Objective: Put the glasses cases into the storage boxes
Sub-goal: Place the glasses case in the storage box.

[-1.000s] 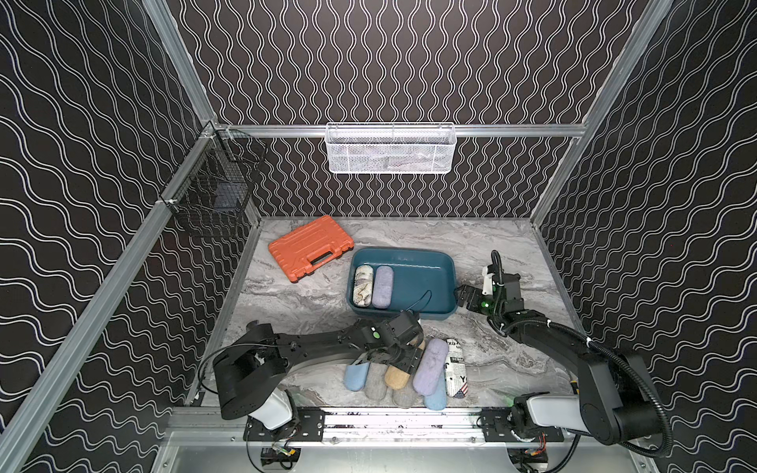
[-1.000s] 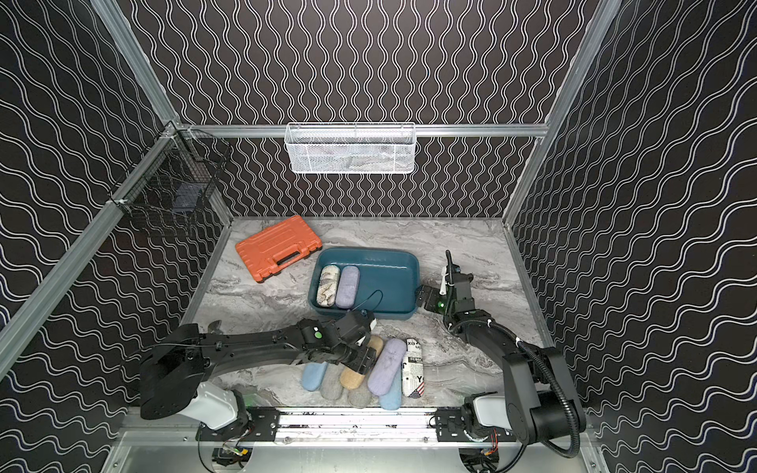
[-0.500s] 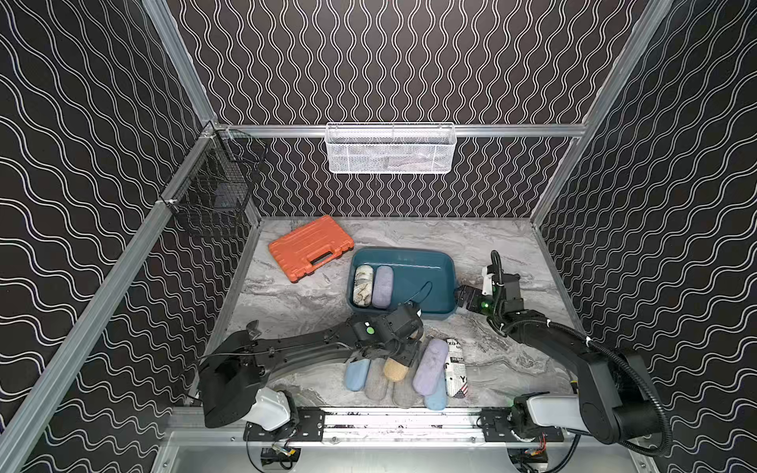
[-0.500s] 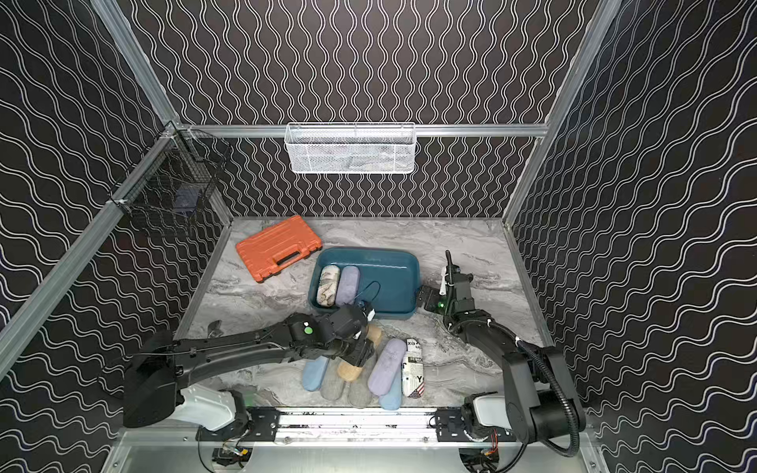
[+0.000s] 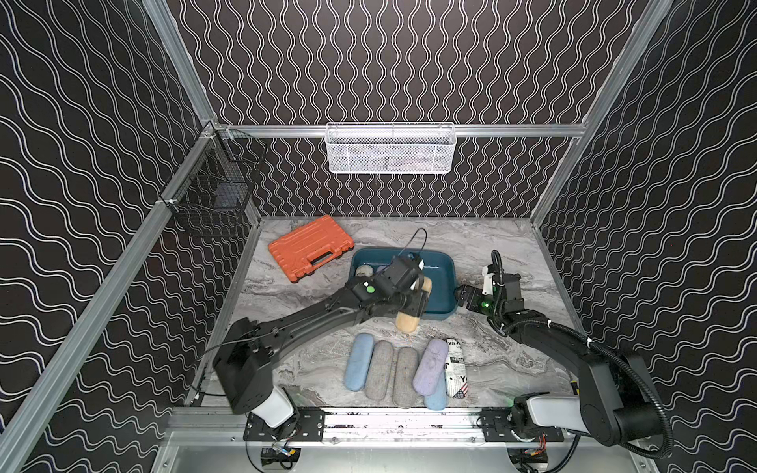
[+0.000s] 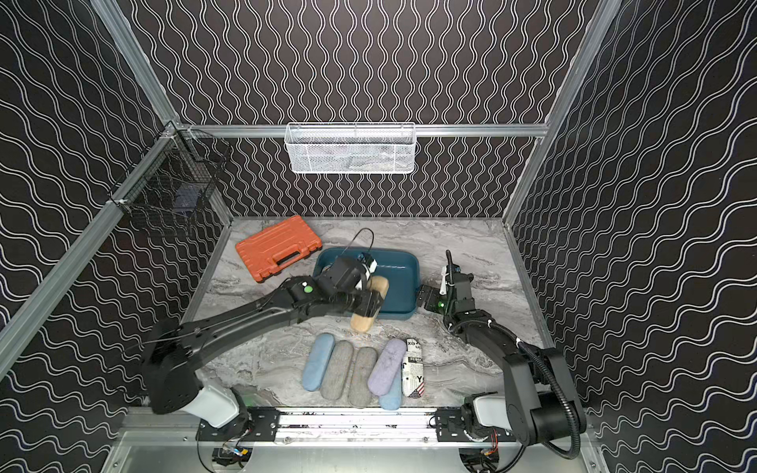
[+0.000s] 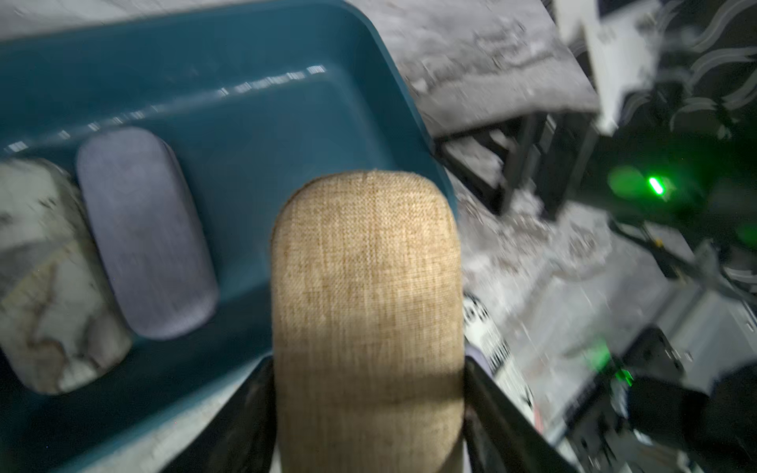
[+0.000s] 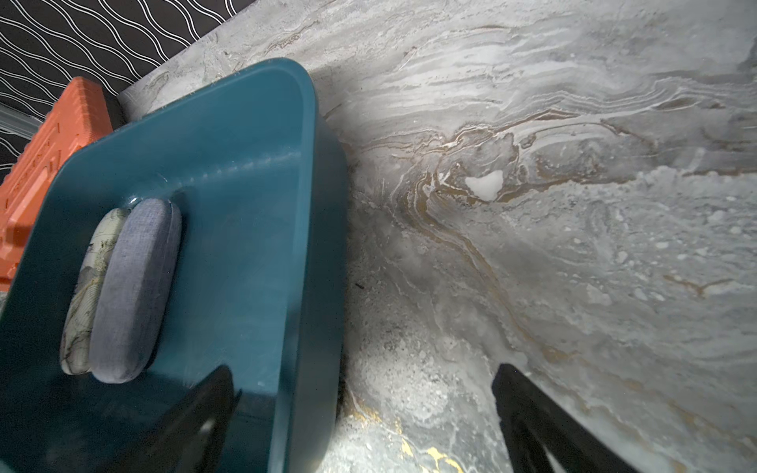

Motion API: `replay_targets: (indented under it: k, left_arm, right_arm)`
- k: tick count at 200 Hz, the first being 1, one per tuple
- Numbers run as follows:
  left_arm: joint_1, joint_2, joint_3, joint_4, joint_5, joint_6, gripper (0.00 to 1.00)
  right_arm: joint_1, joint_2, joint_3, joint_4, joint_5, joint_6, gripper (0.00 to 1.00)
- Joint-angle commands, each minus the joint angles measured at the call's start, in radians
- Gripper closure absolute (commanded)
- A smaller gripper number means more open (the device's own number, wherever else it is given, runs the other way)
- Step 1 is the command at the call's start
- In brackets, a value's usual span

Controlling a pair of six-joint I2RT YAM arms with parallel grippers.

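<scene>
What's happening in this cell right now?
The left gripper is clamped on a tan case, held partly over the near edge of the teal tray. A map-printed case and a lavender-grey case already lie side by side in the tray. Six other cases lie on the table near the front. The right gripper is open and empty, its jaws straddling the tray's wall on the right arm's side.

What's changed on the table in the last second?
The left gripper, shut on the tan fabric oblong glasses case, lifted it from the front row and carried it to the near edge of the dark teal plastic tray. The open right gripper and the other cases stayed put.
</scene>
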Motion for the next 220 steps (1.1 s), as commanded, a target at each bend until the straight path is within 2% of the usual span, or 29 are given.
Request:
replay_targets:
  k: [1, 34, 71, 155, 220]
  left_arm:
    - [0.045, 0.072, 0.071, 0.082, -0.010, 0.010, 0.34]
    - [0.115, 0.189, 0.124, 0.139, -0.014, -0.034, 0.34]
    - [0.130, 0.285, 0.142, 0.165, -0.034, -0.046, 0.34]
    - [0.132, 0.357, 0.118, 0.166, -0.129, -0.028, 0.33]
    - [0.133, 0.416, 0.126, 0.180, -0.117, -0.036, 0.33]
  right_arm:
    - [0.000, -0.004, 0.005, 0.022, 0.005, 0.006, 0.00]
    - [-0.001, -0.009, 0.002, 0.020, 0.014, 0.004, 0.00]
    - [-0.001, 0.005, 0.001, 0.028, 0.008, 0.006, 0.00]
    - [-0.001, 0.024, 0.000, 0.038, 0.001, 0.010, 0.00]
    - [-0.001, 0.028, -0.001, 0.038, 0.007, 0.008, 0.00]
